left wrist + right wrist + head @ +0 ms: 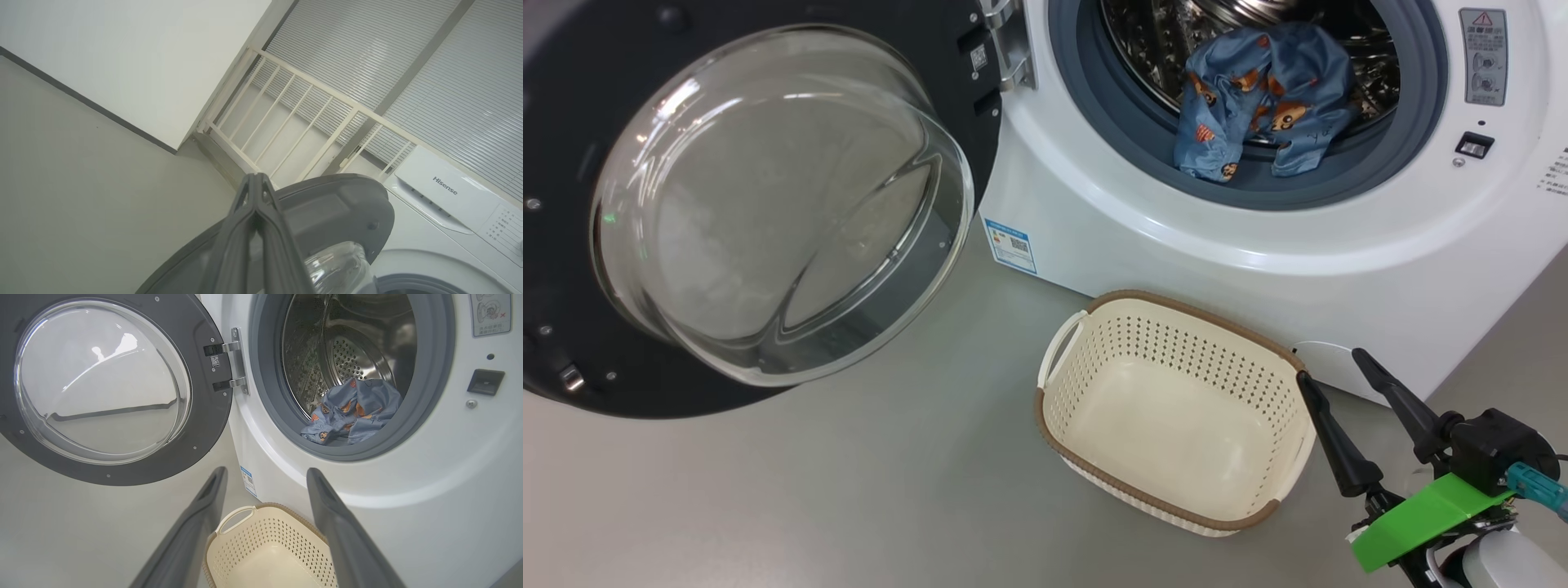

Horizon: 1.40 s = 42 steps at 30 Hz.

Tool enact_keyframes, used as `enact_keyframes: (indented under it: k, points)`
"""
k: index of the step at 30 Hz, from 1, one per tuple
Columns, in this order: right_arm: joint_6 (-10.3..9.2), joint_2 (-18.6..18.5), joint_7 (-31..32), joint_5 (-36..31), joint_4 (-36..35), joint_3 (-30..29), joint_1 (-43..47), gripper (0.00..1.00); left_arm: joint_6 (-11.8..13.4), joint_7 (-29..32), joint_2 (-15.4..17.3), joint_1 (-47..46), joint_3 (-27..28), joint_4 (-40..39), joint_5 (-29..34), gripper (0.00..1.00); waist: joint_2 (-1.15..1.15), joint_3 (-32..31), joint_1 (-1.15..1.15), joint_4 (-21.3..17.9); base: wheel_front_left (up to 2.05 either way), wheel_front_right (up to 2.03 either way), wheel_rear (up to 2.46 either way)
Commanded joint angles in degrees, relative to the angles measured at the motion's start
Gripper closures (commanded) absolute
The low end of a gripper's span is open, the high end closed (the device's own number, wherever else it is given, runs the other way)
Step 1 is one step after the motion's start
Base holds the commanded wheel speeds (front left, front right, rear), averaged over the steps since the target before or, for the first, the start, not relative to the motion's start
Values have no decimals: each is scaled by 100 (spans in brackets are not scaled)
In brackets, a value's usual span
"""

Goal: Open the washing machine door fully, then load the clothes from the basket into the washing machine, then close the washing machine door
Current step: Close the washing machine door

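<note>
The washing machine door [572, 98] stands swung open to the left, its glass bowl facing out. In the mouth of the white washing machine [1176, 237], the clothes show as a light blue garment with orange prints [1262, 98], draped over the drum lip and the grey gasket. On the floor in front sits the cream basket [1176, 343] with nothing inside. My right gripper [1331, 367] hangs open just right of the basket, empty; its wrist view has the basket [265, 539] below the fingers and the garment [353, 410] ahead. Beside the door's rim [339, 208], my left gripper [255, 178] is shut on nothing.
Grey floor lies to the left of and in front of the basket. The left wrist view takes in a white wall, a cream railing [294, 122] before window blinds, and the machine's control panel [445, 188]. A blue label sticker [1010, 245] marks the machine's lower left corner.
</note>
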Motion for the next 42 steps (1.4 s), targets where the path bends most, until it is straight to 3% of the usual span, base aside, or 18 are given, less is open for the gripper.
enact_keyframes:
  k: [1, 5, 11, 28, 42]
  points:
    - [31, -111, -46, 60, -141, 101, -103, 0, 2, 263, 569, -422, 193, 140, -243, 100, 0, 43, 0, -4, 0, 0, 0]
    - [31, -170, -46, 68, -157, 170, -184, 0, 2, 919, 994, -851, 44, 743, -711, 100, 0, 142, 0, -44, 0, 0, 0]
    - [31, -308, -46, 83, -188, 251, -264, 0, 1, 1656, 1313, -1326, -312, 1399, -1023, 100, 0, 336, 0, -76, 0, 0, 0]
    - [31, -592, -46, 119, -256, 370, -481, 0, 1, 2156, 1541, -2297, -771, 2706, -1182, 100, 0, 735, 0, -176, 0, 0, 0]
    - [31, -677, -46, 145, -234, 418, -572, 0, 1, 2598, 1482, -2310, -1120, 2805, -1352, 100, 0, 793, 0, -165, 0, 0, 0]
